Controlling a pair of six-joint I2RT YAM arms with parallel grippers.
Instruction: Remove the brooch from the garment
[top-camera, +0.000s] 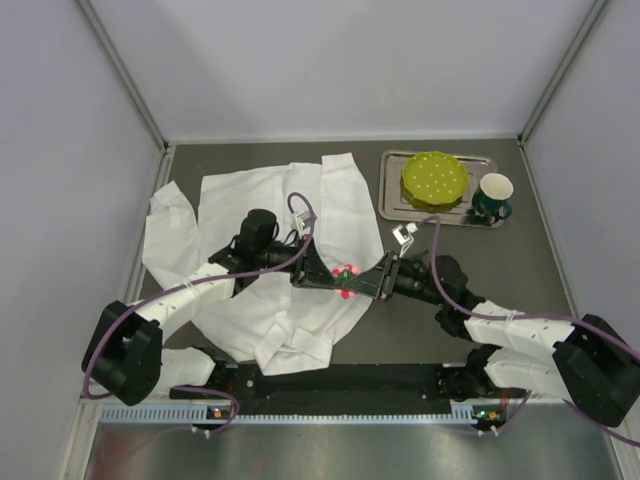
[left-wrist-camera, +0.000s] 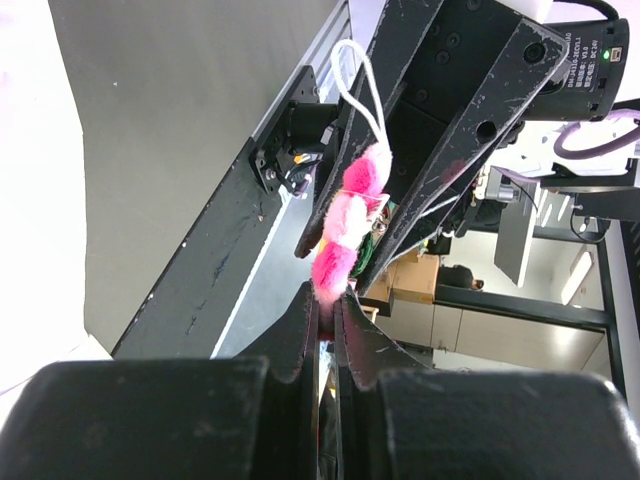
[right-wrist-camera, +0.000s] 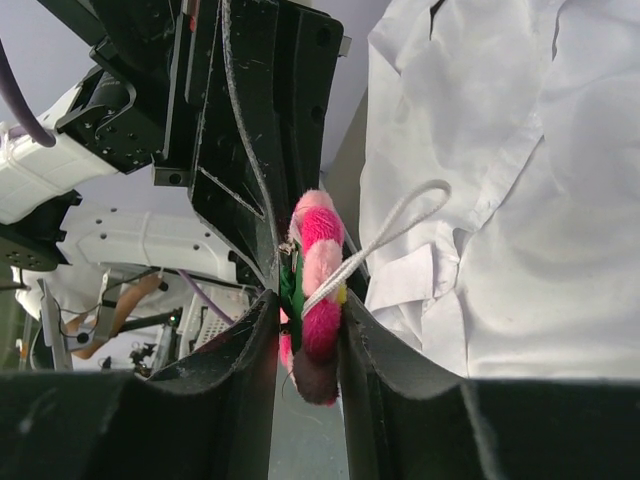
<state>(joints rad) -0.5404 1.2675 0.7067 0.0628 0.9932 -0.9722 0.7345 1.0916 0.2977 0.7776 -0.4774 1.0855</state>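
Note:
The brooch (top-camera: 345, 275), pink-red with a white cord loop, is between both grippers over the right edge of the white garment (top-camera: 250, 200). My left gripper (top-camera: 333, 279) comes from the left and is shut on the brooch's lower petal (left-wrist-camera: 335, 265). My right gripper (top-camera: 359, 283) comes from the right and is still partly open around the brooch (right-wrist-camera: 318, 290). In the right wrist view the garment (right-wrist-camera: 520, 200) lies behind the brooch, and I cannot tell whether the pin still touches the fabric. The left fingers (right-wrist-camera: 250, 150) show above the brooch there.
A metal tray (top-camera: 395, 205) at the back right holds a yellow-green plate (top-camera: 434, 177). A dark green mug (top-camera: 492, 197) stands at the tray's right end. Grey walls enclose the table on three sides.

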